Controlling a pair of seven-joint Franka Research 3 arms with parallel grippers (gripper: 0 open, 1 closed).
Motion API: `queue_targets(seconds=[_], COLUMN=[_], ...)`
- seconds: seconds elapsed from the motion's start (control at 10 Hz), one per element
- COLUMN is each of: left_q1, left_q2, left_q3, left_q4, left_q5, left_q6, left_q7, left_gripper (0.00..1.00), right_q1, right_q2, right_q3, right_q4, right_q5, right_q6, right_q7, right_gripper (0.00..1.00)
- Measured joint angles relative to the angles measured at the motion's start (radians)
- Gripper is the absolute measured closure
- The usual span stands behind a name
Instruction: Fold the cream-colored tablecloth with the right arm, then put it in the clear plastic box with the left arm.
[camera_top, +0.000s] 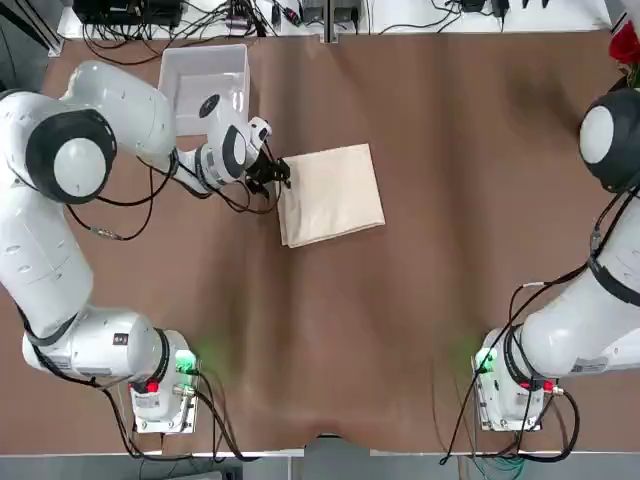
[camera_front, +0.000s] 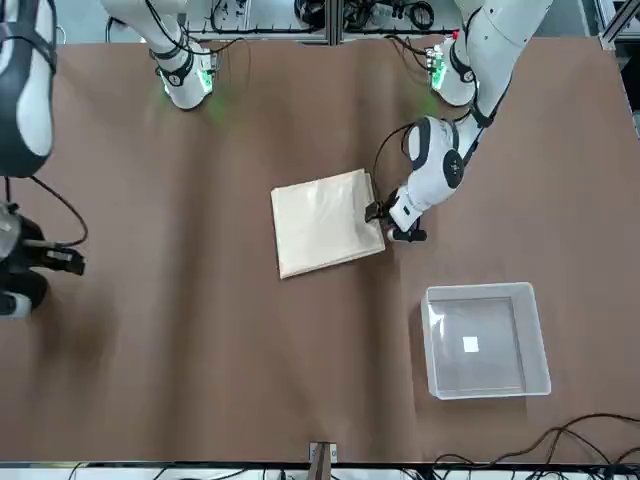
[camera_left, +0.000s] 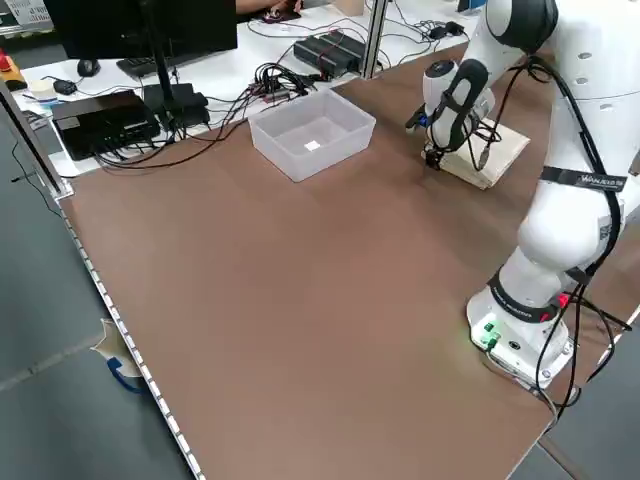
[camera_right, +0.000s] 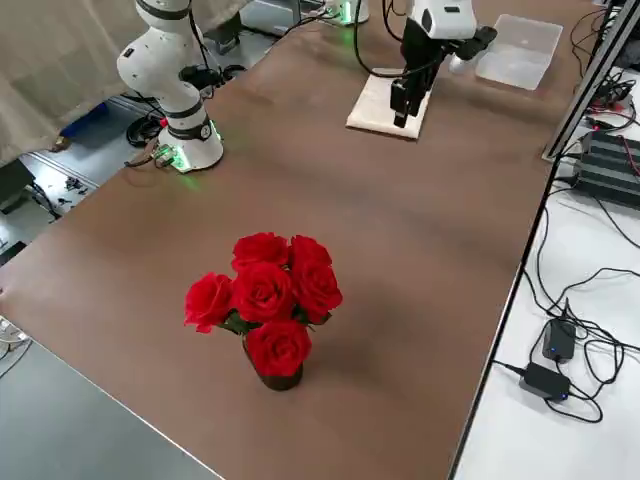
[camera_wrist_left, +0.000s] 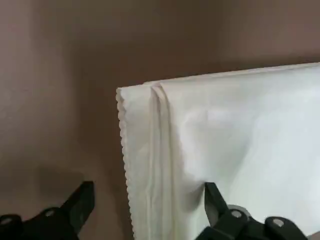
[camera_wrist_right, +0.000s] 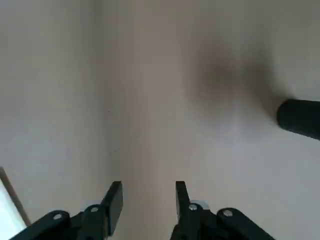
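Left tool (camera_top: 282, 172) is hovering low at the folded cream tablecloth's (camera_top: 332, 193) far-left edge, its fingers (camera_wrist_left: 80, 202) spread wide on either side of the scalloped hem, nothing clenched between them. Right tool (camera_front: 72, 262) is moving over the robot's right margin of the tabletop (camera_top: 450, 150), fingers (camera_wrist_right: 114, 200) partly apart and gripping nothing.

Brown covering is lying across the whole tabletop, with slight wrinkles at the robot's edge. A vase of red roses (camera_right: 265, 300) is standing near the far right corner. Cables, a black power adapter (camera_right: 548, 380) and dark electronics boxes (camera_left: 105, 120) are crowding the white benches around.

Cloth is lying flat as a rough rectangle just right of the left tool, in the far-middle part of the tabletop, its longer side running roughly left to right and slightly skewed. Clear plastic box (camera_top: 203, 85) is sitting upright at the far left edge, near the cloth but apart from it.
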Motion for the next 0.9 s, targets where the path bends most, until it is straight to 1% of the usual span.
queue_targets(seconds=[0.2, 0.5, 0.7, 0.8, 0.9], left_q1=[-0.013, -0.02, -0.022, -0.021, -0.021], left_q2=[0.016, 0.056, 0.078, 0.083, 0.086], left_q3=[0.0, -0.001, -0.002, -0.002, -0.002], left_q4=[0.017, 0.076, 0.105, 0.113, 0.117], left_q5=[0.0, -0.001, -0.001, -0.001, -0.001], left_q6=[0.007, 0.007, 0.007, 0.007, 0.007], left_q7=[-0.011, -0.054, -0.059, -0.06, -0.06], left_gripper=[0.03, 0.03, 0.07, 0.19, 0.3], right_q1=[-0.029, -0.032, -0.051, -0.064, -0.072], right_q2=[-0.007, -0.016, -0.021, -0.024, -0.028], right_q3=[0.0, 0.001, 0.002, 0.005, 0.008], right_q4=[0.0, 0.0, 0.0, 0.0, 0.0], right_q5=[0.0, 0.0, 0.0, 0.0, 0.0], right_q6=[-0.001, -0.001, -0.003, -0.005, -0.008], right_q7=[-0.061, -0.105, -0.123, -0.139, -0.144], right_gripper=[0.48, 0.48, 0.46, 0.38, 0.35])
